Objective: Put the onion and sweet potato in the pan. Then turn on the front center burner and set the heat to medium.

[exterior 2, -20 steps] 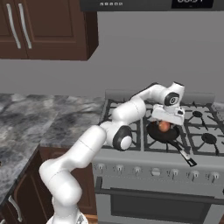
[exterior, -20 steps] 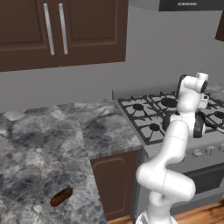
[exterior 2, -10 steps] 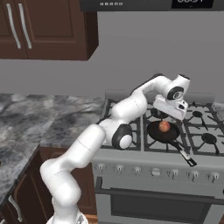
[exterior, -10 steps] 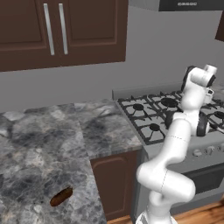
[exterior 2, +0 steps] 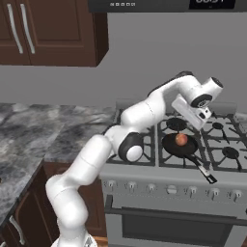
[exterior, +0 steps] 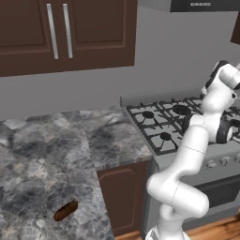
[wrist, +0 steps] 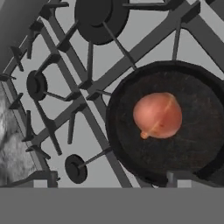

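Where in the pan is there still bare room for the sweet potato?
The onion sits near the middle of the pan. A bare dark ring runs all around it out to the rim. No side looks crowded. The sweet potato still lies on the stone counter, far left of the stove.

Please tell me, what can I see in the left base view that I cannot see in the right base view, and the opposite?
The left base view alone has the sweet potato, lying on the granite counter far from the range. The right base view alone has the pan on the stove with the onion inside it, and the open gripper raised above them. Both share the steel range, its burners, the dark cabinets and the white arm.
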Motion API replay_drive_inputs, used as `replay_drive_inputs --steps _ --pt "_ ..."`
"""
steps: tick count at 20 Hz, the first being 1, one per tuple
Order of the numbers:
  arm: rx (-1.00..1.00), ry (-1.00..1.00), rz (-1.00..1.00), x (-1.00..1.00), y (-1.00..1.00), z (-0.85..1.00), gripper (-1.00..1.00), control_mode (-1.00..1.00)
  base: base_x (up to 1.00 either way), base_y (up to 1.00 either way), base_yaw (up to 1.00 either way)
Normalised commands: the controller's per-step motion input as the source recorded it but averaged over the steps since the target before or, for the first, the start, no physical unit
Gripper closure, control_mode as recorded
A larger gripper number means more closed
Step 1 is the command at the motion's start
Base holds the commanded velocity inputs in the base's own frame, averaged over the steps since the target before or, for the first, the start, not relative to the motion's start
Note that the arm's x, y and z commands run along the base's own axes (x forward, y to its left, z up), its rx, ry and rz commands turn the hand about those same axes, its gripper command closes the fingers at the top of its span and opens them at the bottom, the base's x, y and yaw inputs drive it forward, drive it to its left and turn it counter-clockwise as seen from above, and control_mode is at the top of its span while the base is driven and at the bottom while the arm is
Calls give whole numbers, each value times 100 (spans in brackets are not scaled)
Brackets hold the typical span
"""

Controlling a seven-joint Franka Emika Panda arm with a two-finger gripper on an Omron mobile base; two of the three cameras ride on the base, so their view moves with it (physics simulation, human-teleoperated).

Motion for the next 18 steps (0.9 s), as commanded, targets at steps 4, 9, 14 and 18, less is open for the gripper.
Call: replay_drive_inputs --steps 4,9,14,18 --pt "3 -33 -21 -56 51 32 -100 -100 0 0 0" --pt "2 -34 -21 -58 67 17 -100 -100 0 0 0" --pt "0 -32 -21 -53 94 2 -100 -100 0 0 0" --pt "-5 -9 -22 -35 93 45 -100 -100 0 0 0"
